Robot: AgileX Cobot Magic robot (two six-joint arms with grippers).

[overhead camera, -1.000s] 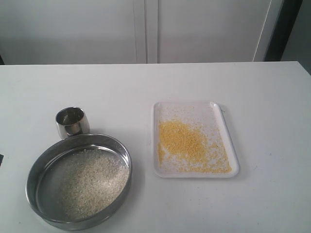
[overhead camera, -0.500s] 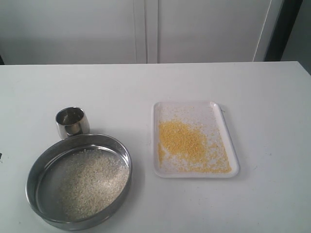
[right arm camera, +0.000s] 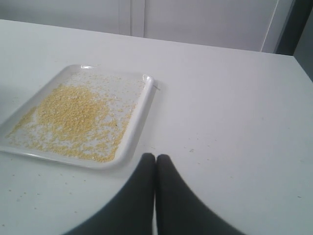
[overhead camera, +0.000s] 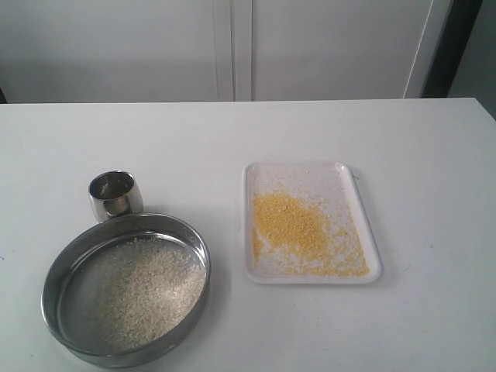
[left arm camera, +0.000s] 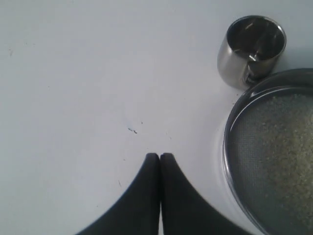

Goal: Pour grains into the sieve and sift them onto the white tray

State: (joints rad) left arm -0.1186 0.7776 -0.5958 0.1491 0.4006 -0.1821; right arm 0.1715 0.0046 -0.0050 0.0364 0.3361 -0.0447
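Observation:
The steel sieve (overhead camera: 54, 267) rests on the table at the front left, with pale rice-like grains (overhead camera: 147, 287) lying on its mesh. To its right lies the white tray (overhead camera: 364, 209), strewn with tiny yellow grains (overhead camera: 291, 221). Neither arm shows in the exterior view. In the left wrist view my left gripper (left arm camera: 160, 155) is shut and empty over bare table, beside the sieve (left arm camera: 230, 147). In the right wrist view my right gripper (right arm camera: 155, 156) is shut and empty, just off the white tray (right arm camera: 142, 115) and its yellow grains (right arm camera: 73, 110).
A small empty steel cup (overhead camera: 115, 194) stands upright just behind the sieve, touching or nearly touching its rim; the left wrist view shows the cup (left arm camera: 252, 49) too. A few stray grains (right arm camera: 191, 150) dot the white table. White cabinet doors (overhead camera: 232, 46) stand behind the table.
A dark bit of the left arm at the far left edge of the exterior view has slipped out of sight. Sieve, cup and tray have not moved.

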